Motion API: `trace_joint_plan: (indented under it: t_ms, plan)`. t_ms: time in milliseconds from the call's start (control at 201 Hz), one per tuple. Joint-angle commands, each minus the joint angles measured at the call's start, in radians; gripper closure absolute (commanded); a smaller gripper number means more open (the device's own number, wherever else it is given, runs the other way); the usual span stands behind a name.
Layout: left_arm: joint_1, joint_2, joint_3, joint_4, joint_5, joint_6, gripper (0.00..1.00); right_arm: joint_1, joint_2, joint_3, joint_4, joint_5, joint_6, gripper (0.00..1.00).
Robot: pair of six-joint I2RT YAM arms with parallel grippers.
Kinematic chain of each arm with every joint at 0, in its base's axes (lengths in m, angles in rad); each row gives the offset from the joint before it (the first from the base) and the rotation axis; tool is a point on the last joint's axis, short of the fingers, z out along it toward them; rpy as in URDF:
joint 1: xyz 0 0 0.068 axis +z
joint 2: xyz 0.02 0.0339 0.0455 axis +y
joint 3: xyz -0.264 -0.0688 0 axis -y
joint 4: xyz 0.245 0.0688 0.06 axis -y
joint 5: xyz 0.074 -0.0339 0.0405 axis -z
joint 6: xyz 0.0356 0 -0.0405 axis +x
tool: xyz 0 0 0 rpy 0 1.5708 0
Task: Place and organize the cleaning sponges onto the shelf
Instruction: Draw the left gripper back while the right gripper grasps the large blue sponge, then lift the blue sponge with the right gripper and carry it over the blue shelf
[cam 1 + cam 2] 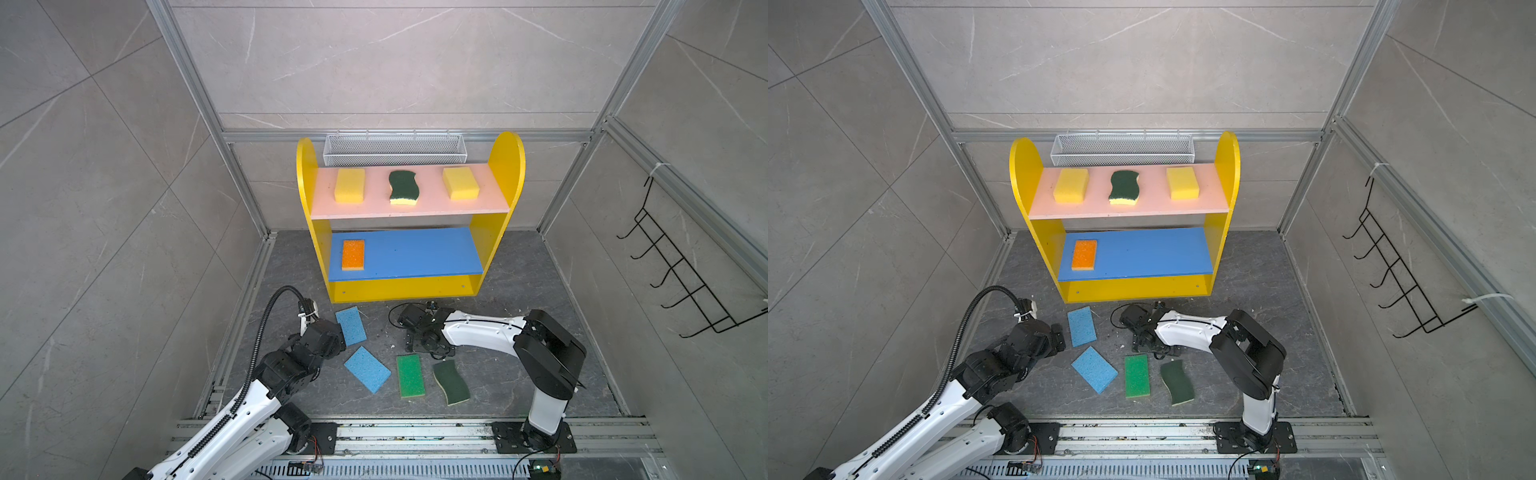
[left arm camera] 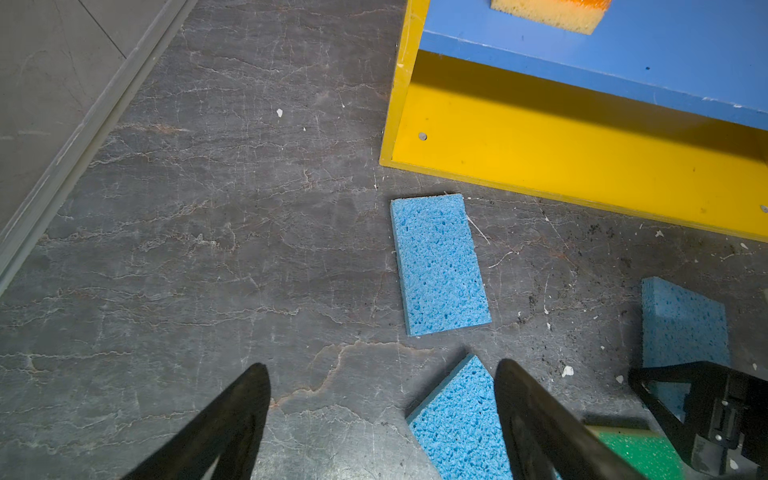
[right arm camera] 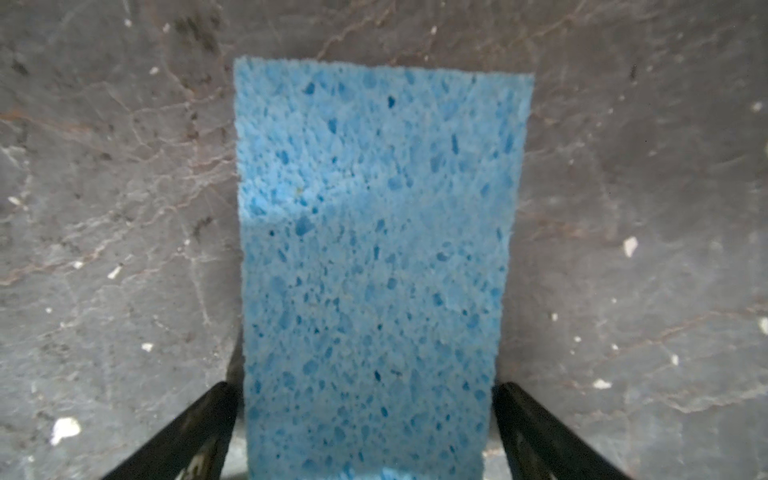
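The yellow shelf [image 1: 505, 166] holds two yellow sponges [image 1: 350, 185] [image 1: 460, 183] and a dark green scourer [image 1: 402, 187] on its pink board. An orange sponge [image 1: 353, 254] lies on the blue board. On the floor lie two blue sponges [image 1: 351, 326] [image 1: 367, 369], a bright green sponge [image 1: 410, 376] and a second scourer [image 1: 451, 382]. My right gripper [image 3: 363, 384] points down, open, its fingers flanking a third blue sponge [image 3: 374, 232] flat on the floor. My left gripper [image 2: 382, 365] hangs open over bare floor, with a blue sponge's corner [image 2: 461, 415] by one finger.
A white wire basket [image 1: 395, 149] hangs behind the shelf and a black hook rack [image 1: 681, 282] on the right wall. Aluminium frame posts bound the floor, with the arms' base rail [image 1: 415, 432] at the front. Small white crumbs dot the floor.
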Motion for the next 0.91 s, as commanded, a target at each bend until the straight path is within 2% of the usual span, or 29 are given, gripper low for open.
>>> trace_joint_plan:
  t_ms: [0, 249, 493, 742, 901]
  plan:
    - [-0.002, -0.002, -0.011, 0.029, 0.007, -0.028, 0.13, 0.002, 0.039, 0.000, -0.023, 0.024, 0.002, 0.02]
    - [-0.002, -0.004, -0.009, 0.026, 0.007, -0.041, 0.13, 0.002, 0.030, -0.036, 0.005, 0.021, 0.001, 0.14]
    - [-0.001, -0.011, -0.007, 0.015, -0.001, -0.053, 0.13, 0.002, -0.026, -0.072, 0.000, 0.082, -0.020, 0.26]
    - [-0.001, -0.036, -0.010, -0.007, -0.005, -0.063, 0.13, 0.002, -0.105, -0.080, -0.041, 0.134, -0.063, 0.28]
    - [-0.001, -0.061, -0.010, -0.017, -0.010, -0.064, 0.13, 0.002, -0.208, -0.095, -0.034, 0.141, -0.121, 0.29]
